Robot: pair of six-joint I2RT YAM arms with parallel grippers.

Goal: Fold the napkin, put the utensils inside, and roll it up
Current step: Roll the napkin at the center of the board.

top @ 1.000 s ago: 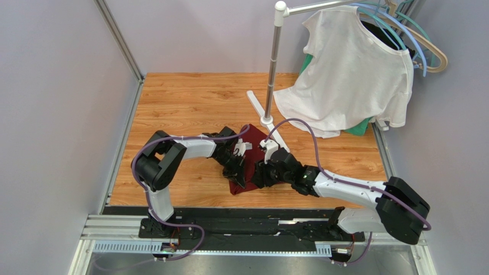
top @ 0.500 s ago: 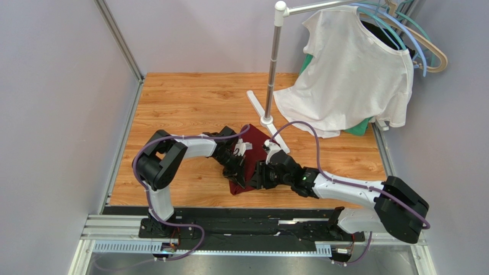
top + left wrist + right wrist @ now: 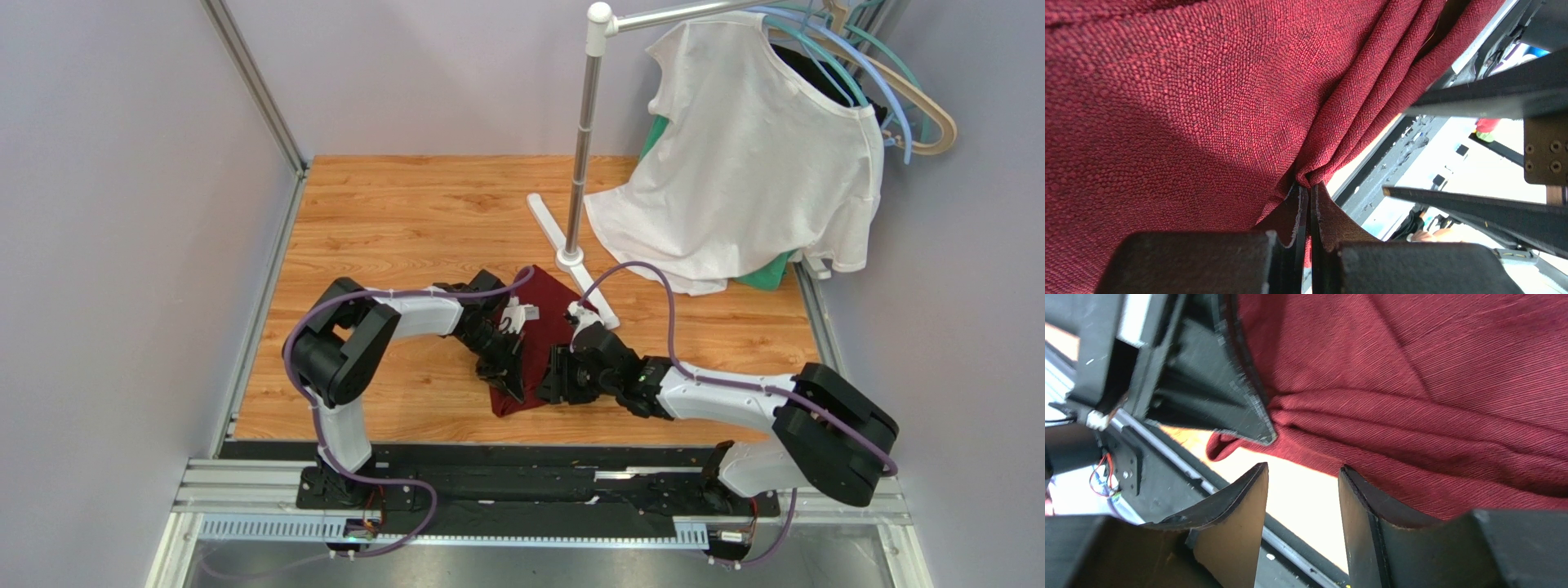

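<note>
Right tool (image 3: 1303, 470): fingers parted a little, nothing between them, just beside the napkin (image 3: 1425, 373) edge. Left tool (image 3: 1309, 195): clamped on a bunched napkin fold. Napkin sits at the middle of the desk (image 3: 393, 208), between both tools. White T-shirt (image 3: 748, 147) hangs beyond.

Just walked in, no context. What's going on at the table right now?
Both arms are working the dark red napkin at the middle of the wooden table. The left gripper is shut on a bunched fold of it. The right gripper is open right beside that pinch, at the napkin's edge, gripping nothing. No utensils show in any view. The white shirt hangs on the rack at the far right, apart from both arms.
</note>
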